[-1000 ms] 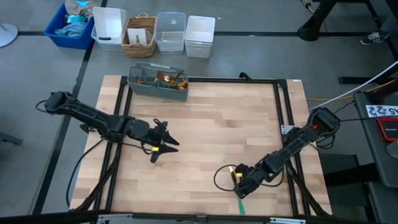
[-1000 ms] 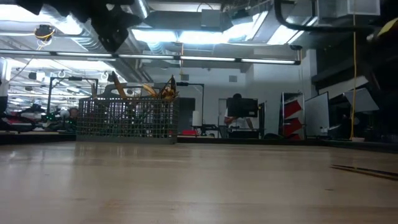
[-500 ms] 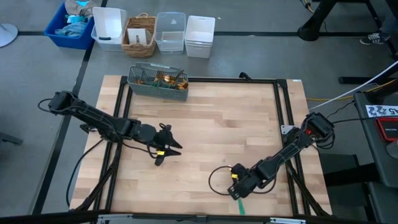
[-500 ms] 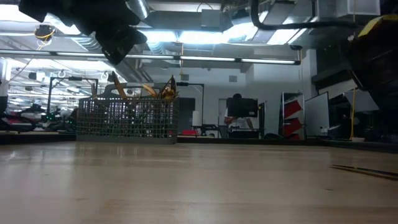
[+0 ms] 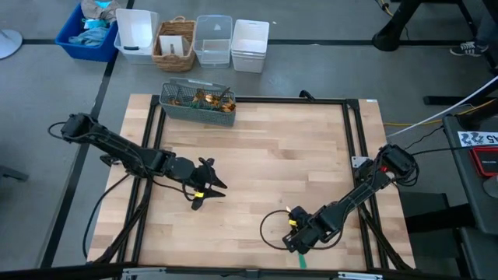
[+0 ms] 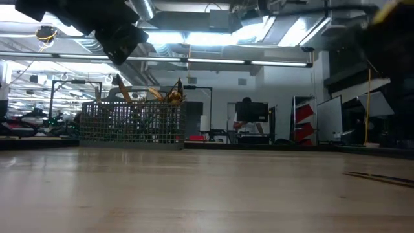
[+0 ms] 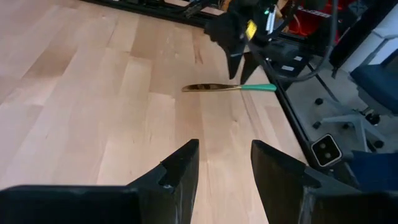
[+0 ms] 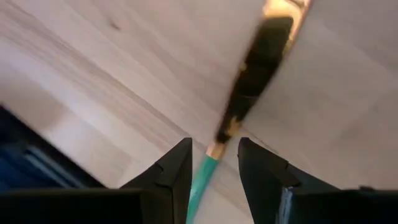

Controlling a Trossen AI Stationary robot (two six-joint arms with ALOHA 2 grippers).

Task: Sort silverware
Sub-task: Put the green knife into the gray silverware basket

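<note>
A knife [image 7: 227, 88] is showing a shiny gold blade and a teal-green handle against the pale, striped wood surface [image 5: 296, 148]. The grey wire basket [image 5: 196, 103] is holding gold pieces, and both end effectors, left [image 5: 207, 189] and right [image 5: 293, 241], are looking black with yellow tags.

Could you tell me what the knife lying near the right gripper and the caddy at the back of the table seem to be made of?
Knife: the blade looks like polished gold-toned metal, as it mirrors its surroundings; the teal handle is matte, possibly plastic or coating. Caddy: probably grey wire mesh, since the cutlery shows through its grid walls.
</note>
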